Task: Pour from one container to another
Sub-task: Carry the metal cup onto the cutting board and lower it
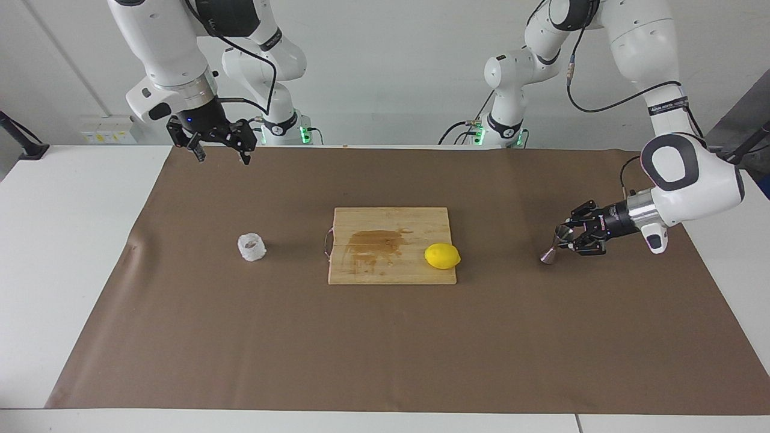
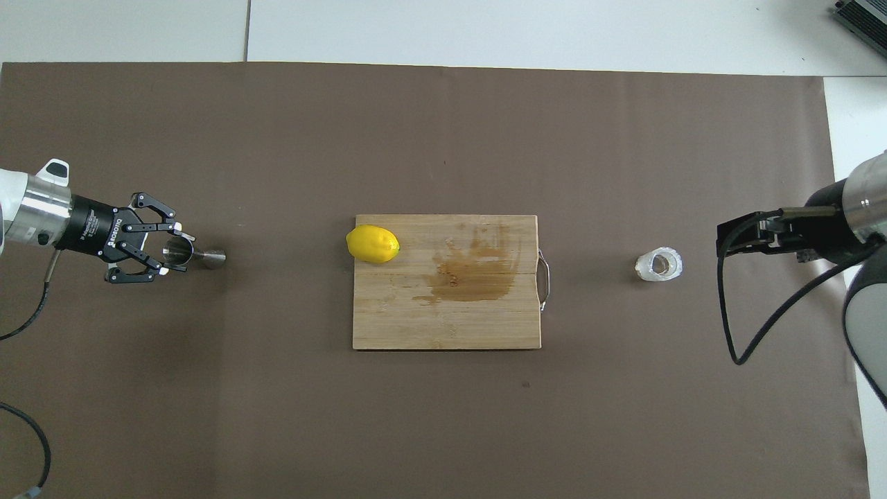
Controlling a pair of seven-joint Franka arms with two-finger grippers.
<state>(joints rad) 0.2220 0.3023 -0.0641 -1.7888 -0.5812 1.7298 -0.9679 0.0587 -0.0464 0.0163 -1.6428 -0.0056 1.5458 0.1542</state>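
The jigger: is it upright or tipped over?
Upright: the jigger is close to vertical, upper cone in the shut left tool, lower cone low by the paper.

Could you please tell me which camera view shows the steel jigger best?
The overhead view: the steel jigger shows its open rim and base, with the left gripper shut on its upper cone. The facing view gives only a small hourglass side profile.

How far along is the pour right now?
Early. Done: the left gripper has shut on the steel jigger at its end of the mat. In hand: only that grip. Left: the crinkled cup stands untouched; the right gripper waits open, raised above the mat's edge by its base. Nothing poured.
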